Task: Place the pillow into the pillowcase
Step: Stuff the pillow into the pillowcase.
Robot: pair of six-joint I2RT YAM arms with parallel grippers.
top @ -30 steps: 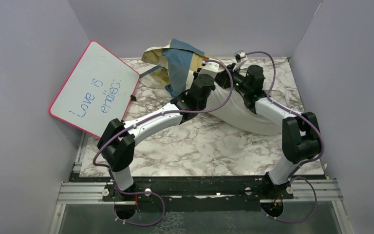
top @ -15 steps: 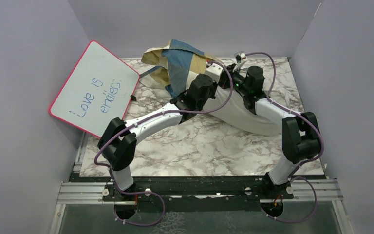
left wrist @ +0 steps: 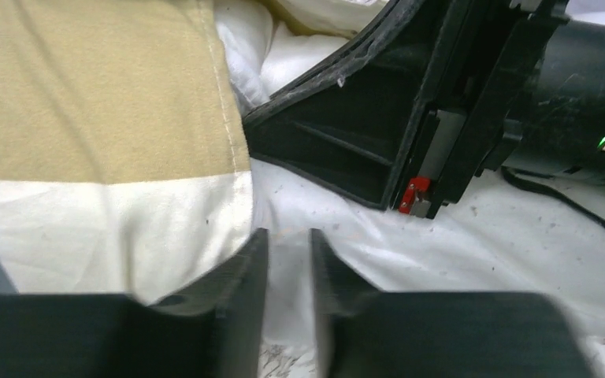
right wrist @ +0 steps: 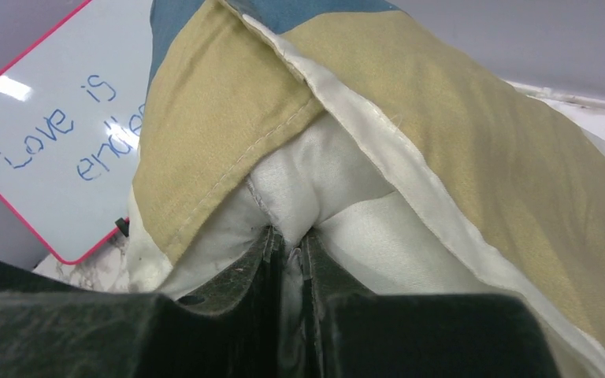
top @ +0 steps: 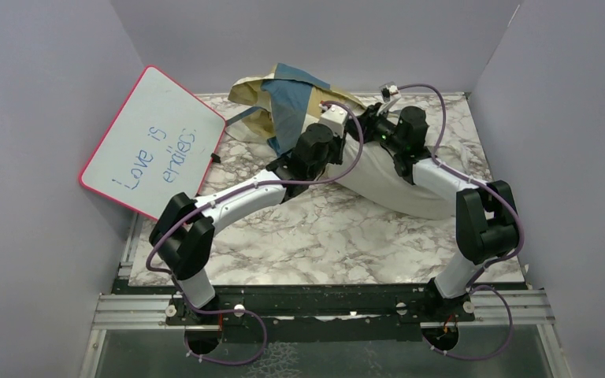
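Now the right gripper [right wrist: 289,236] is clenched on a pinch of the pillow [top: 382,179], whose far end sits in the pillowcase [top: 287,102] at the back of the desk [top: 323,236]. Left gripper [left wrist: 286,236] is nearly closed at the hem, though whether it holds anything I can't tell. It wants that hem alone, then a pull over the pillow. Since a second ago, the left arm has slid leftward.
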